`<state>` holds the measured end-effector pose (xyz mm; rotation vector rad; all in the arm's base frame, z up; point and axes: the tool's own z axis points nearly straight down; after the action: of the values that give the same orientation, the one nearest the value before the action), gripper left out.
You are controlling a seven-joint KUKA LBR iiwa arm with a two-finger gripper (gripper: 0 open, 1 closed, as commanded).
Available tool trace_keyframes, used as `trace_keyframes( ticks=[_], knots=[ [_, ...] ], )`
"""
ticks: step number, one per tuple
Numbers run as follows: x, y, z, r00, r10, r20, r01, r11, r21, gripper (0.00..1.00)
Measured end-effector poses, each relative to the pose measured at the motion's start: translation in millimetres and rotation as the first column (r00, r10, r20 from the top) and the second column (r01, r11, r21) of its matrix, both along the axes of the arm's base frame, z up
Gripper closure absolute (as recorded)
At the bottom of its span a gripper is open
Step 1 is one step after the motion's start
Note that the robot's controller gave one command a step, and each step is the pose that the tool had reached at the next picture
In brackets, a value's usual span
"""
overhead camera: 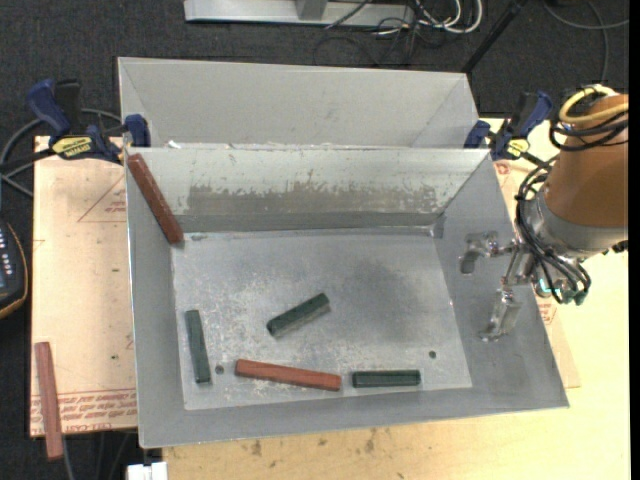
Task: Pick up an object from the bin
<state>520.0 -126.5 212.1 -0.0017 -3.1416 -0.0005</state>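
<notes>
while fingers (497,318) gape, nearest green bar (386,378) apart

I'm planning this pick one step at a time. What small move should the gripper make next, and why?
Probably shift the gripper left and toward the near wall, to above the dark green bar. The gripper hangs over the right slope of the bin with nothing between its open fingers, and that bar looks like the nearest thing, lying flat on the floor.

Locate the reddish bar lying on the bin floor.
In the camera view, the reddish bar lies at the floor's lower edge, left of centre, its right end beside a green bar, a tilted green block above it.
</notes>
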Motion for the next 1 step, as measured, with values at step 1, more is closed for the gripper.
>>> trace_keyframes(
  ticks=[1],
  knots=[
    [-16.0, 30.1, -100.1, 0.995, 0.104, -0.007, -0.104, 0.995, 0.004, 0.0]
  ],
)
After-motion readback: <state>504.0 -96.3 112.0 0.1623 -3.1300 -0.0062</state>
